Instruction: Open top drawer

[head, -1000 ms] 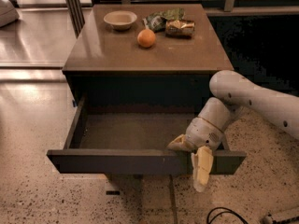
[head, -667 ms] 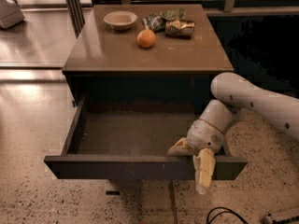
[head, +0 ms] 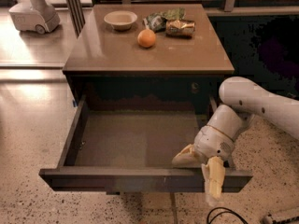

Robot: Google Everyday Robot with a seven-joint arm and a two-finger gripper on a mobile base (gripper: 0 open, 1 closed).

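Note:
The top drawer of a brown cabinet stands pulled far out toward the camera. Its dark flat front runs across the bottom of the camera view and its brown inner floor lies bare. My gripper is at the right end of the drawer front. One pale finger hangs down outside the front, the other lies inside the drawer, so the front panel sits between them. My white arm comes in from the right.
On the cabinet top sit a white bowl, an orange, and snack packets. A white robot base stands at the far left on the shiny floor. A black cable lies on the speckled floor.
The drawer has slid further out toward the camera, with my gripper moving along with its front edge.

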